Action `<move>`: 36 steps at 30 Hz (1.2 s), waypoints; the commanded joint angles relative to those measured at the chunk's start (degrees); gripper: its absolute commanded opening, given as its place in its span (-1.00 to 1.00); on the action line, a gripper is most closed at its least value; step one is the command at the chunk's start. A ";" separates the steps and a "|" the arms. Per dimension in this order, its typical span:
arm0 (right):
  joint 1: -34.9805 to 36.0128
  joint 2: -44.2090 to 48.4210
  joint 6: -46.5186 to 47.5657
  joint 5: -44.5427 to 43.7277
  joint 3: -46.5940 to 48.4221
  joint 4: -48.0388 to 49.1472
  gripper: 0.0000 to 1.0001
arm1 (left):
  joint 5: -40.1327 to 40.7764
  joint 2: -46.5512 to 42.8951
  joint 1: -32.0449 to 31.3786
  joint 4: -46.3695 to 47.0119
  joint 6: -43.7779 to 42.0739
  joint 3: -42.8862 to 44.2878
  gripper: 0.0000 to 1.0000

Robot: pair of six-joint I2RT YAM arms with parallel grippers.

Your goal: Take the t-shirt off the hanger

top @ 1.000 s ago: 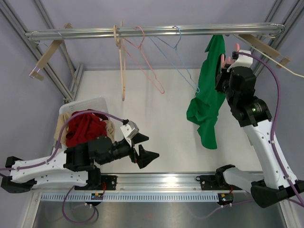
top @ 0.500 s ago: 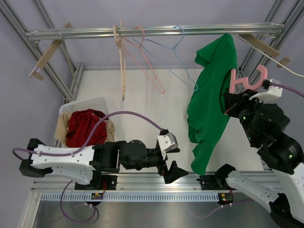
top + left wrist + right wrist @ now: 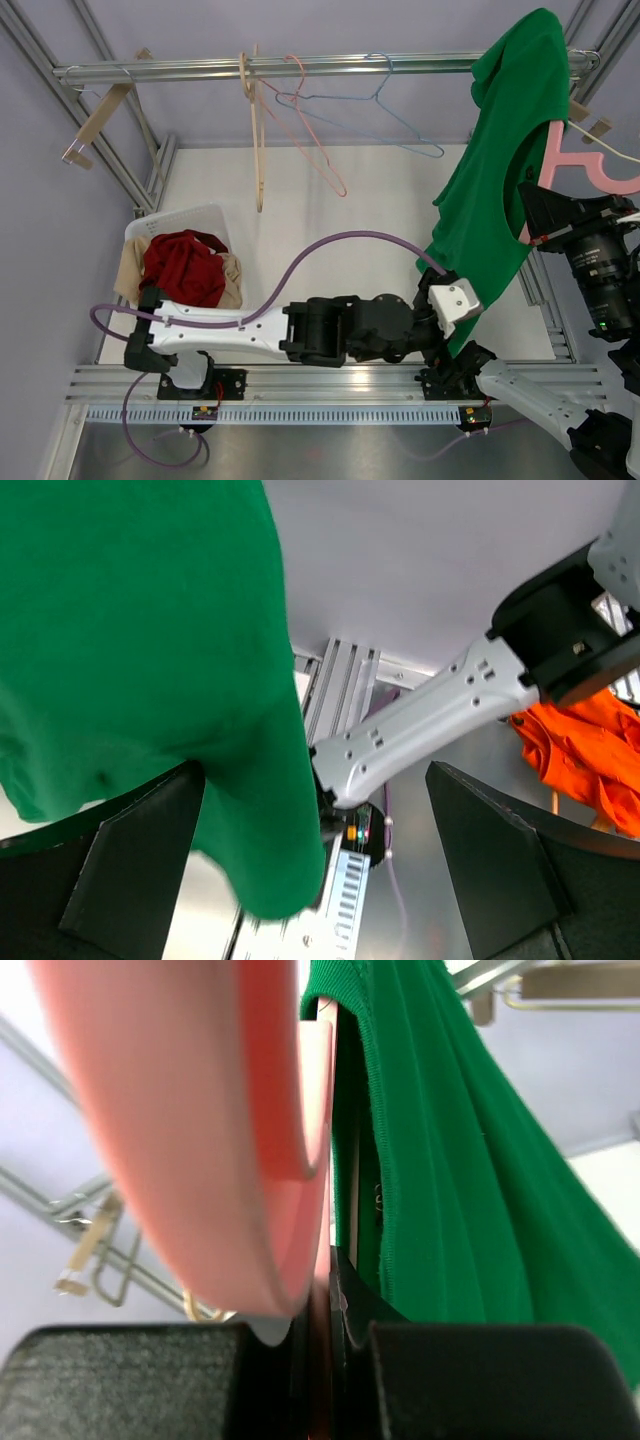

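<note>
The green t-shirt (image 3: 495,180) hangs on a pink hanger (image 3: 580,165), held high at the right, off the rail. My right gripper (image 3: 540,222) is shut on the hanger's shoulder bar. In the right wrist view the pink hanger (image 3: 200,1130) is clamped between the jaws (image 3: 335,1295), with the green shirt (image 3: 450,1160) just to the right. My left gripper (image 3: 455,318) reaches across to the shirt's lower hem. In the left wrist view it (image 3: 315,780) is wide open. The shirt's hem (image 3: 140,630) hangs between the fingers, close to the left finger (image 3: 130,870).
The rail (image 3: 200,70) at the back carries a wooden hanger (image 3: 258,130), a pink wire hanger (image 3: 315,140) and a blue wire hanger (image 3: 375,100). A white basket (image 3: 205,215) with red clothes sits at the left. Orange cloth (image 3: 590,750) lies beyond the right arm's base (image 3: 440,730).
The right arm has lifted the hanger and shirt up and to the right, off the rail. The left arm has swung right from the basket side to the shirt's hem.
</note>
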State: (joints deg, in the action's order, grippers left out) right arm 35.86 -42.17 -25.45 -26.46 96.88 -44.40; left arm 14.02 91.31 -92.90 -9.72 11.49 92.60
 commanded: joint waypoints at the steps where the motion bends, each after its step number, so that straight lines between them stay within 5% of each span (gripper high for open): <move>1: 0.53 0.25 0.58 4.74 3.05 3.27 -1.00 | 2.58 3.96 -0.35 1.55 -1.38 6.79 0.97; 3: 0.53 0.77 0.14 6.50 3.05 3.27 -1.00 | 4.43 5.45 -0.44 1.10 -1.03 8.12 0.82; 4: 0.53 1.12 0.05 6.77 2.96 3.44 -1.00 | 4.87 5.46 -0.44 1.19 -0.94 7.95 0.40; 8: 0.53 1.74 0.40 6.24 3.49 3.53 -1.00 | 6.10 4.23 -0.87 1.28 -0.50 6.11 -0.81; 9: 0.53 1.83 0.40 6.85 3.58 3.62 -1.00 | 6.63 3.71 -1.14 1.28 -0.59 4.89 -0.98; 17: 0.53 -2.73 6.62 3.09 3.22 12.47 -1.00 | 9.97 -3.93 -11.15 1.19 -2.97 -8.27 -1.00; 21: 0.53 -7.12 9.71 1.23 8.31 16.53 -1.00 | 6.66 -7.10 -13.62 1.63 6.93 -18.14 -1.00; 28: 0.53 -10.39 8.24 8.52 19.23 11.71 -1.00 | 11.73 -13.25 -16.52 1.63 11.28 -29.13 -1.00; 33: 0.53 -6.61 6.47 15.02 20.44 7.94 -1.00 | 16.64 -17.21 -16.52 -3.54 10.14 -29.93 -1.00; 36: 0.53 -8.53 6.03 18.19 30.86 -1.34 -1.00 | 18.49 -17.31 -16.52 -6.18 9.08 -28.97 -1.00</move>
State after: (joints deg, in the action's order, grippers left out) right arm 36.42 -50.83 -19.79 -11.44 117.84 -49.69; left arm 30.59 74.02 -108.03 -8.88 19.79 64.25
